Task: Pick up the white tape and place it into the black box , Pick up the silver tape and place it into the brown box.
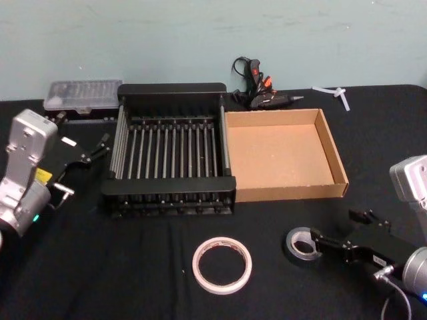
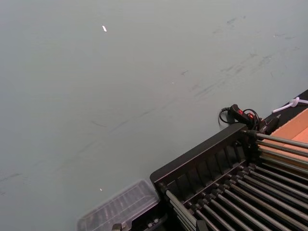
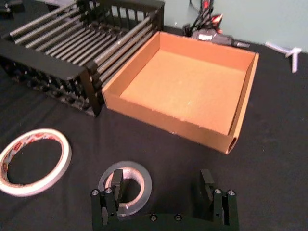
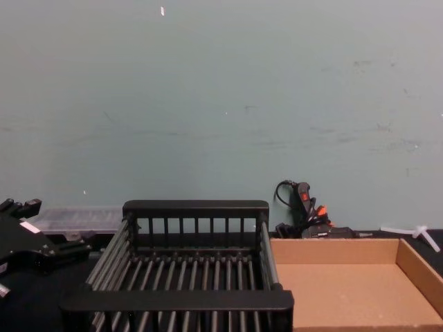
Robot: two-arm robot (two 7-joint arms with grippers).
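Note:
The white tape (image 1: 222, 287) lies flat on the black cloth in front of the black box (image 1: 167, 184), and shows in the right wrist view as the white tape (image 3: 64, 153). To its right lies the silver tape (image 1: 292, 245), also flat. My right gripper (image 1: 339, 229) is open and low at the silver tape (image 3: 140, 171). One finger (image 3: 114, 188) hangs over the roll's hole, the other (image 3: 207, 186) outside it above the cloth. The brown box (image 1: 291, 192) sits against the black box's right side; both are empty. My left gripper (image 1: 100, 148) hangs open left of the black box.
A glue gun (image 1: 257, 87) and a white plastic piece (image 1: 340, 95) lie behind the brown box. A clear plastic case (image 1: 80, 95) sits behind the black box's left corner. Bare cloth spreads along the front of the table on both sides of the rolls.

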